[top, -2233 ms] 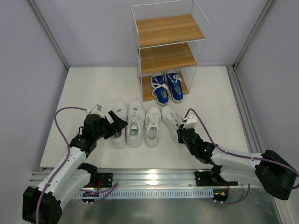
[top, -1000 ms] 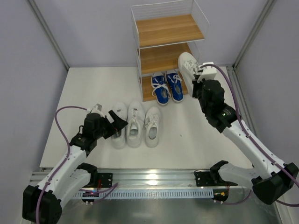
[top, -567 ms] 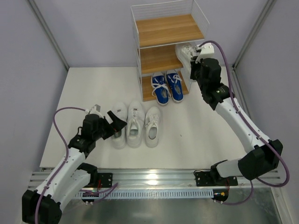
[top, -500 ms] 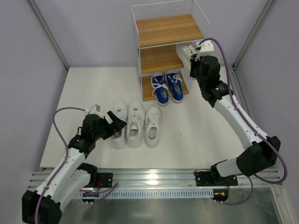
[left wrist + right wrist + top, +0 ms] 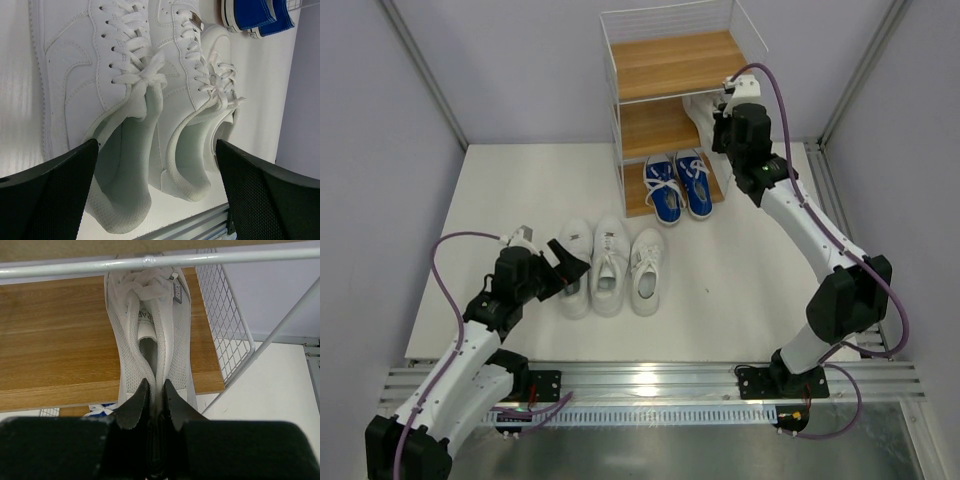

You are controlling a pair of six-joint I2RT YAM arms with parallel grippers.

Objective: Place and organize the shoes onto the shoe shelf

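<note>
White-wire shoe shelf (image 5: 680,62): 3 light-brown wooden boards in a thin wire frame, standing at the far edge of the worktop (image 5: 520,190). The top board is bare.
Blue canvas pair (image 5: 678,188): 2 sneakers with white laces, side by side on the bottom board and filling its width.
Single white sneaker (image 5: 147,325): on the right half of the middle board, just beside the wire mesh side panel. The toe points to the back of the shelf and the heel sits at the front edge. The left half of that board is bare wood.
Right tool (image 5: 153,386): fingers pressed together, pinching the heel collar of the single white sneaker. The arm is stretched forward to the shelf's right front corner.
Row of 3 white sneakers (image 5: 610,262): on the worktop, close to the shelf, lying parallel and touching side to side with toes toward the shelf.
Left tool (image 5: 156,142): fingers spread fully, gripping nothing, low at the heel end of the row on its left side. In the wrist view, 2 heels lie between the fingers. Contact cannot be told.
</note>
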